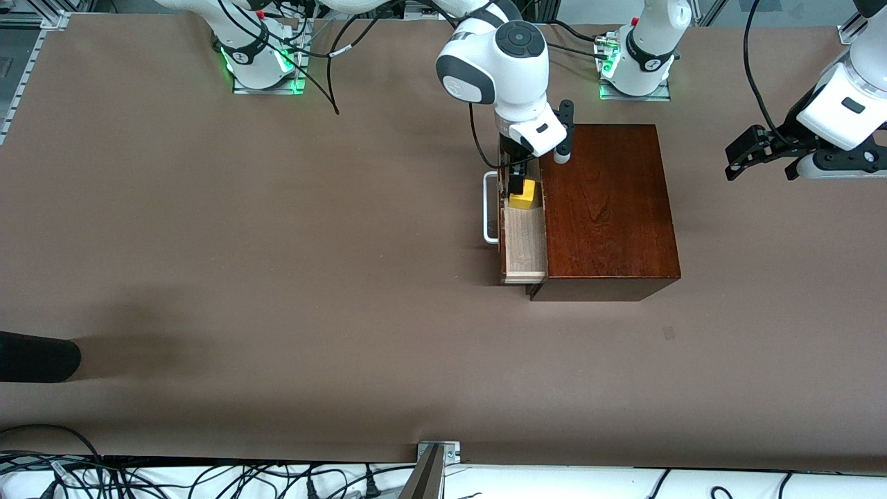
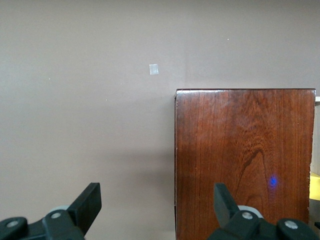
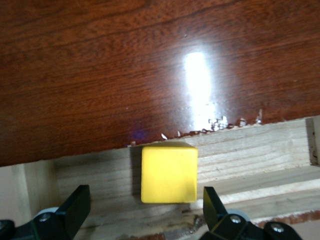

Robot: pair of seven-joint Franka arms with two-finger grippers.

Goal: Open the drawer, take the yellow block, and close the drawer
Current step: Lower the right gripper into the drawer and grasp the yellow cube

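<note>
Between the right tool's (image 3: pixel 142 212) spread fingers, the yellow block (image 3: pixel 169 173).

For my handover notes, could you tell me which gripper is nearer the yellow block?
Right. The right gripper hangs open over the yellow block in the drawer; the left gripper waits, open, off the box's other end.

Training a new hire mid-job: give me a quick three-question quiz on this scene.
1. True or false: the drawer is pulled open.
2. The right gripper is: A) shut on the block, B) open over the block, C) on the handle.
3. Where does the block sit?

Key
1. True; its pale inside shows beside the box.
2. B; the fingers straddle the block without closing.
3. In the drawer, about midway along its length, close to the box. The left gripper waits open over the table, off the box's end toward the left arm.
</note>
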